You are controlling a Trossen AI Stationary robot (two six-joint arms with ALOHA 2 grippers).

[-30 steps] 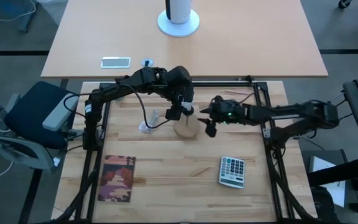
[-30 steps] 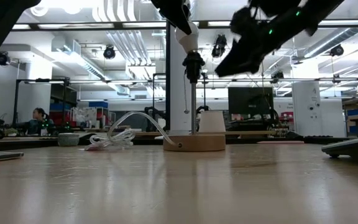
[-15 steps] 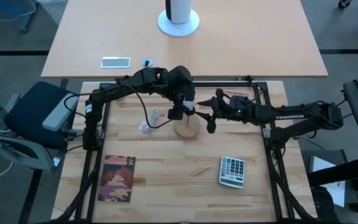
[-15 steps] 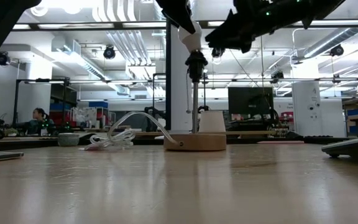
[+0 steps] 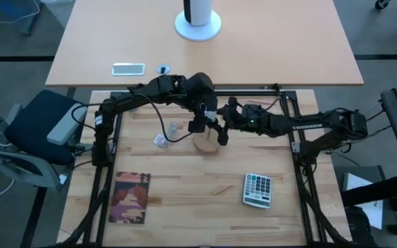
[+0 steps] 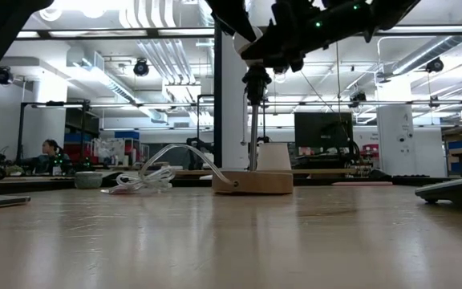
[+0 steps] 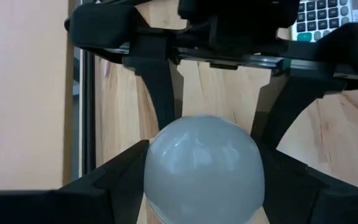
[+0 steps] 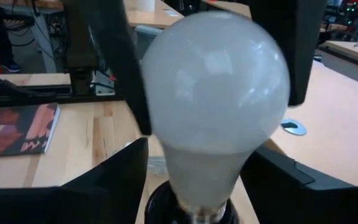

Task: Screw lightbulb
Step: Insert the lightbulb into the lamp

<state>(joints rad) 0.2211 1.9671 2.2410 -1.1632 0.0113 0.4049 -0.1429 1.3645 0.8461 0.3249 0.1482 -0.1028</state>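
Pincer work is centring on the lightbulb [image 5: 210, 122], which is sitting upright in the black socket [image 6: 255, 83] atop a thin metal post [image 6: 253, 136] rising from the round wooden base [image 5: 206, 143] near the middle of the bench [image 5: 185, 186]. Coming from the left, the left pincer [image 5: 200, 122] is gripping the lightbulb, its dark fingers [image 7: 123, 177] pressing against both sides of the frosted globe. From the right, the right pincer [image 5: 220, 127] is reaching in with its fingers [image 8: 114, 180] spread open on either side of the bulb's neck, just above the socket, not clamping it. A coiled bundle of clear cord [image 5: 161, 140] is lying left of the wooden base, with a clear cable [image 6: 184, 154] curving from it to the base. Farther toward the front, a patterned book [image 5: 129, 197] is lying on the left and a calculator [image 5: 257, 189] on the right.
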